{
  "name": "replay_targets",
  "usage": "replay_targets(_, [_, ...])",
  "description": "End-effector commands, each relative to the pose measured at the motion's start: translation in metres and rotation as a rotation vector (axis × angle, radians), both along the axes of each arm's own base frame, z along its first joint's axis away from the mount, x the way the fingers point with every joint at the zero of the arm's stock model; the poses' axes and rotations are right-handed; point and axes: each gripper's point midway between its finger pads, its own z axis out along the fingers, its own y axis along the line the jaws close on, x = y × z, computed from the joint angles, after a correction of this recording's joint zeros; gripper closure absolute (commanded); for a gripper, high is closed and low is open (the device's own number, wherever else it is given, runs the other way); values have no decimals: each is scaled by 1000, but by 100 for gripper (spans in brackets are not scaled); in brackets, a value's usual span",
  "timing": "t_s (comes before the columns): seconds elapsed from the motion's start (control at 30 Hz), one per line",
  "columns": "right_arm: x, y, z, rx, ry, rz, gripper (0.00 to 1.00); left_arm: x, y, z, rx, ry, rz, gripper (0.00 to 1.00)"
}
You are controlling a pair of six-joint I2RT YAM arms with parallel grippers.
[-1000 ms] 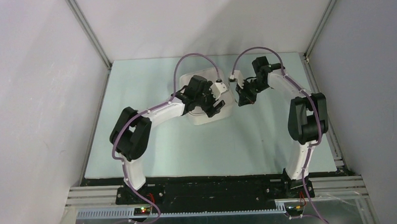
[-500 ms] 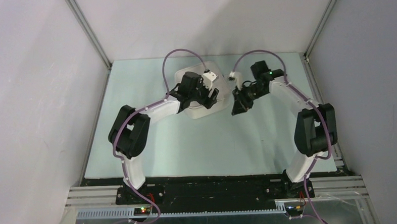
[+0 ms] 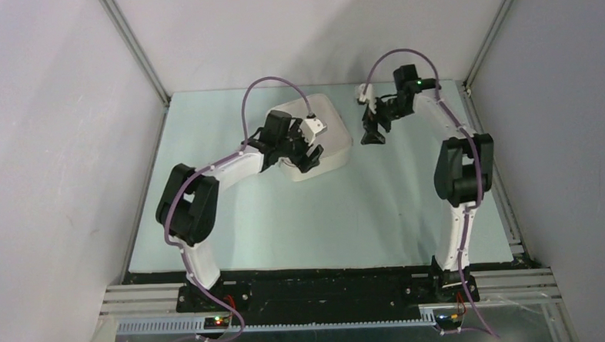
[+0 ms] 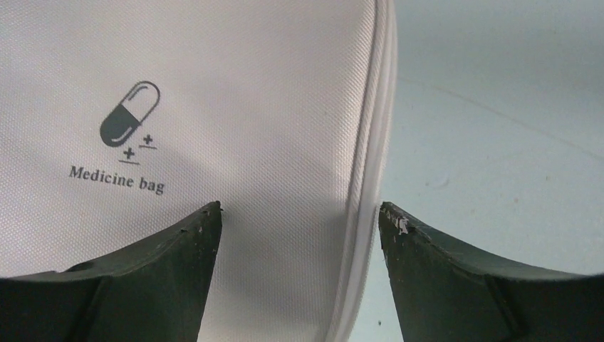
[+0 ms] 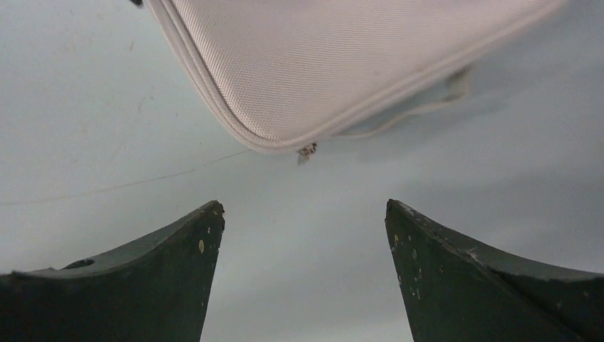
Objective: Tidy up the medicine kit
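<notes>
The medicine kit [image 3: 333,123] is a white soft zip case lying shut on the table at the far middle. Its lid [image 4: 235,85] carries a dark pill logo [image 4: 129,114] and the words "Medicine bag". My left gripper [image 3: 306,151] hovers open over the case's near-right part. In the left wrist view this gripper [image 4: 299,210] has one finger above the lid and the other past the piped edge. My right gripper [image 3: 372,132] stands open just right of the case, nothing in it. The right wrist view shows this gripper [image 5: 303,206] facing a rounded corner of the case [image 5: 327,64] with a small zip pull [image 5: 308,151].
The pale green table mat [image 3: 317,217] spreads toward the arm bases. Grey enclosure walls and metal frame posts [image 3: 136,51] close the left, back and right sides. The right arm's elbow [image 3: 461,168] rises near the mat's right edge.
My right gripper has gone from shut to open and drawn back toward the far side and a little up. My left arm has shifted slightly left over the lid.
</notes>
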Motion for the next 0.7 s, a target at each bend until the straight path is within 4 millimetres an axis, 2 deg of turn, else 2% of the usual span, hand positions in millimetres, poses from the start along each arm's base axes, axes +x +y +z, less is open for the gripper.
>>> replay_targets(0.0, [4, 22, -33, -104, -137, 237, 13, -23, 20, -8, 95, 9, -79, 16])
replay_targets(0.23, [20, 50, -62, -143, -186, 313, 19, -29, 25, -6, 115, 2, -89, 16])
replay_targets(0.37, [27, 58, -65, -135, -195, 308, 28, -28, 25, -3, 117, -6, -89, 16])
replay_targets(0.67, [17, 59, -71, -148, -154, 320, 79, -24, 21, 0, 106, -14, -101, 17])
